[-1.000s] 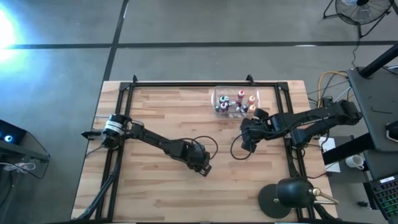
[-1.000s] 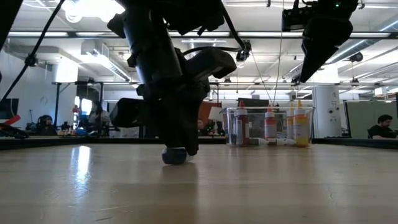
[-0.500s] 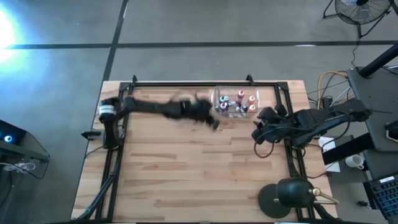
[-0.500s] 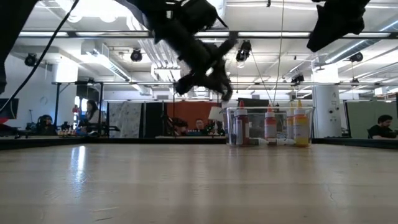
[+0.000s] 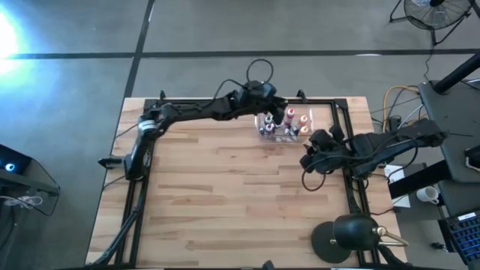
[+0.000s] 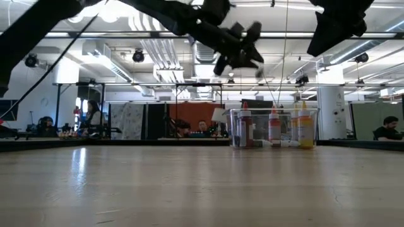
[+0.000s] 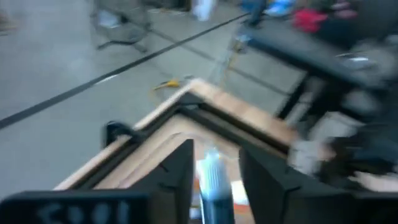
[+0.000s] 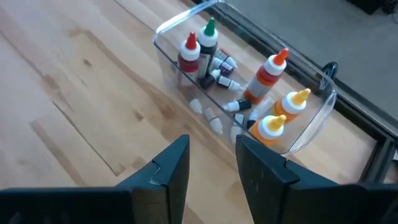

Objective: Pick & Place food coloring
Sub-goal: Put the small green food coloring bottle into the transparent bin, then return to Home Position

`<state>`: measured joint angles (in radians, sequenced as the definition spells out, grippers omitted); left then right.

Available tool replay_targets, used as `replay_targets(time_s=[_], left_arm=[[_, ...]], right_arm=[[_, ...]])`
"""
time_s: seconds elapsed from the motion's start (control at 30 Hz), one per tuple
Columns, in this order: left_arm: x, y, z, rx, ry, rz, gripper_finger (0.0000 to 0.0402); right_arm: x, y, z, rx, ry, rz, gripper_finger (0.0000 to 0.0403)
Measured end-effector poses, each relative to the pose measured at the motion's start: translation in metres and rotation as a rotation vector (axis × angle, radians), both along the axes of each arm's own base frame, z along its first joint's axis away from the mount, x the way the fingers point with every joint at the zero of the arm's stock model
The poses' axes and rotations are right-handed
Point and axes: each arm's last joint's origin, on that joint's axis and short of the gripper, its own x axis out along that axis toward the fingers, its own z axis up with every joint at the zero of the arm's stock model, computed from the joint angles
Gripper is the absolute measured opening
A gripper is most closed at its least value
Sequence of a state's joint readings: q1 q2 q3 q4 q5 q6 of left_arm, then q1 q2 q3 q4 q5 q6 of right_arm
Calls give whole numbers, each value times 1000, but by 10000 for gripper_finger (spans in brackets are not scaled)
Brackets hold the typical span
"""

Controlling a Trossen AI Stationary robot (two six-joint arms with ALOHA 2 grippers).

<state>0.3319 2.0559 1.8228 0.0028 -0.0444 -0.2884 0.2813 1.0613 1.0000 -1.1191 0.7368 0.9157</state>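
Observation:
A clear plastic box (image 5: 289, 124) stands at the table's far edge, right of middle, with several food coloring bottles (image 8: 267, 78) in it, some upright, some lying. My left gripper (image 5: 266, 101) hangs high over the box's left end, nearly level, opening around one small bluish food coloring bottle (image 7: 214, 180) with a whitish cap. My right gripper (image 5: 309, 161) hovers just near and right of the box, open, with nothing between its fingers (image 8: 171, 171). My left gripper has the small bottle's body (image 7: 210, 190) between its two fingers, which lie along it. The whitish cap (image 7: 211, 157) points forward past the fingertips. The bottle is lifted clear, high above the table and the box. The picture is blurred, so the contact faces cannot be made out.
Black frame rails (image 5: 225, 101) run along the table's far and side edges. A black lamp (image 5: 349, 236) stands at the near right corner. Bare wood (image 5: 225, 195) spreads across the middle and near left. People sit in the room behind the table in the low view.
My left gripper has risen from the table's middle, where it pointed down at the bluish bottle, and swung toward the far edge and the box, tipping from downward to nearly level. The bottle has gone up with it, clear of the table. My right gripper has drawn slightly toward the right edge.

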Motion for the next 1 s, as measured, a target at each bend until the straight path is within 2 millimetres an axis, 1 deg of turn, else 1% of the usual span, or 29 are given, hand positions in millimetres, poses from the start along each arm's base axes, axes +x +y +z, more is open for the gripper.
replay_targets(time_s=[0.07, 0.13, 0.27, 0.37, 0.47, 0.53, 0.57, 0.63, 0.7, 0.77, 0.9, 0.93, 1.0], left_arm=[[7, 8, -7, 3, 35, 65, 123], [4, 10, -2, -29, 98, 88, 144], [-9, 6, 32, -11, 142, 84, 164], [-16, -7, 50, 37, 155, 47, 166], [-30, -27, 66, 62, 192, 2, 167], [-48, -43, 84, 82, 223, -32, 167], [-55, -52, 89, 94, 254, -52, 167], [-70, -70, 103, 136, 260, -98, 167], [-84, -89, 109, 130, 272, -131, 167], [-98, -103, 117, 114, 216, -158, 167], [-134, -120, 133, 94, 70, -199, 167], [-144, -123, 133, 79, 50, -201, 167], [-159, -128, 124, 32, 30, -198, 167]], right_arm=[[4, 1, -3, -8, 24, 2, 123], [6, 2, -5, -9, 33, 3, 123], [5, 3, -5, 1, 18, -5, 123], [1, 2, -1, 8, -2, -7, 123], [-1, 1, 1, 11, -16, -5, 123], [-1, 1, 2, 17, -33, -4, 123], [0, 1, 3, 21, -48, -4, 123], [-1, 1, 5, 25, -62, 14, 123], [0, 2, 15, 15, -92, 55, 123], [-2, 1, 28, -16, -100, 118, 123], [-9, -1, 59, -105, -77, 257, 123], [-12, -2, 67, -126, -79, 285, 123], [-18, -4, 83, -170, -92, 336, 123]])
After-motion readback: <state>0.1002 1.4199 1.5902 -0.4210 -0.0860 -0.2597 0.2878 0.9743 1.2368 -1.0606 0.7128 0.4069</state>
